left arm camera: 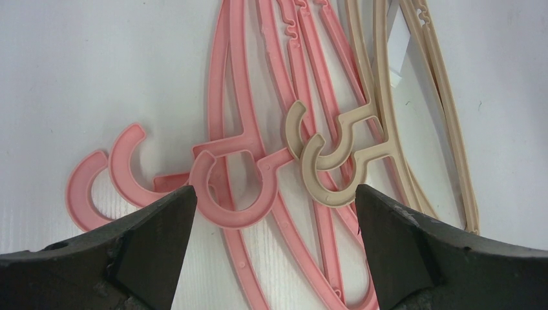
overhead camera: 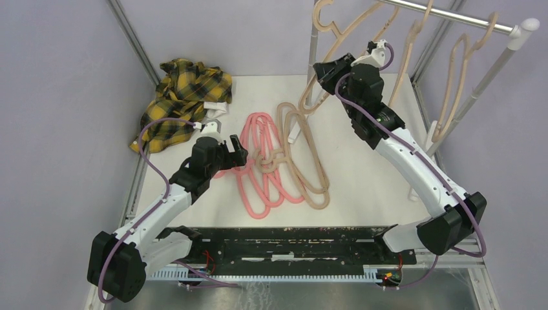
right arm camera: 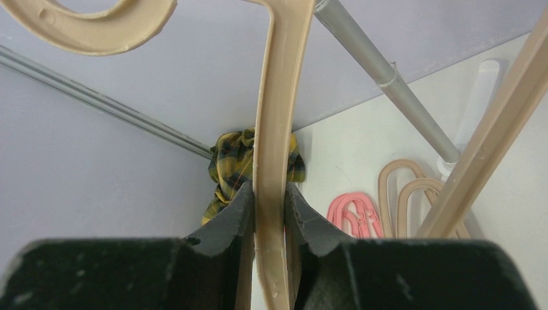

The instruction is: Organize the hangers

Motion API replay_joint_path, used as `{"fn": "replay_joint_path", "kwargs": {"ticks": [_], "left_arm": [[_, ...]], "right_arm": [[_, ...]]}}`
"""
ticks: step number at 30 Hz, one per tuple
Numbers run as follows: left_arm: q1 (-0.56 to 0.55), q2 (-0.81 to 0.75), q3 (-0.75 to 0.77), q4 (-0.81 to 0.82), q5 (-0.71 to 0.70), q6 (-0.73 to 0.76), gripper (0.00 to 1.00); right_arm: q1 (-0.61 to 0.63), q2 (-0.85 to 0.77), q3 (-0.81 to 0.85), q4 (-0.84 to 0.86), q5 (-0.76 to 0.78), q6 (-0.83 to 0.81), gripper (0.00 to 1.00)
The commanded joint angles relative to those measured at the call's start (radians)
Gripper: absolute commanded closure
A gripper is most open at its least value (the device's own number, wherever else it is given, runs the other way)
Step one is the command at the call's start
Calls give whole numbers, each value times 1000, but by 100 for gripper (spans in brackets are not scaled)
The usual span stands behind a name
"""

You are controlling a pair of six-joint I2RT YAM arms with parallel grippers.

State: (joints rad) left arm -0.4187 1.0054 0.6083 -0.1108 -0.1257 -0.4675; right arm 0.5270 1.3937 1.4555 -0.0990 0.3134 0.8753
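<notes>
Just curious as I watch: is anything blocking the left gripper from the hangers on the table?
Nothing visible. The left gripper, open, hangs right over a pink hanger's hook. They overlap, though: beige hooks lie across pink bars beside it, so one hanger might drag others.

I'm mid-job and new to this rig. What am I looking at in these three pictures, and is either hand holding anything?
Two robot arms are bolted at the near edge of the table. The top picture looks down from above and behind them. The other two come from a camera on each wrist. The left hand is open, low over the hooks of the pink hangers and beige hangers that lie tangled on the table. The right hand is up high by the rail, shut on a lifted hanger, also beige. A plaid shirt lies at the far left.
</notes>
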Motion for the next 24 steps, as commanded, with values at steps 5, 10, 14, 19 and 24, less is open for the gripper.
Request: {"fn": "replay_joint_path", "kwargs": {"ticks": [5,10,14,19,24], "left_arm": [[0,-2,6,20,-14,-25,1],[-1,-2,5,18,-12,-25,1],[-1,-1,5,18,-17,-23,1],[0,-1,4,18,-18,-23,1],[-1,1,1,17,-16,-24,1]], "right_arm": [[-88,22,42,168,-85,110,83],[-130,39,34,221,-114,182,83],[-153,53,33,260,-144,216,83],[-185,35,0,263,-121,255,83],[-238,-3,-57,272,-123,300,83]]}}
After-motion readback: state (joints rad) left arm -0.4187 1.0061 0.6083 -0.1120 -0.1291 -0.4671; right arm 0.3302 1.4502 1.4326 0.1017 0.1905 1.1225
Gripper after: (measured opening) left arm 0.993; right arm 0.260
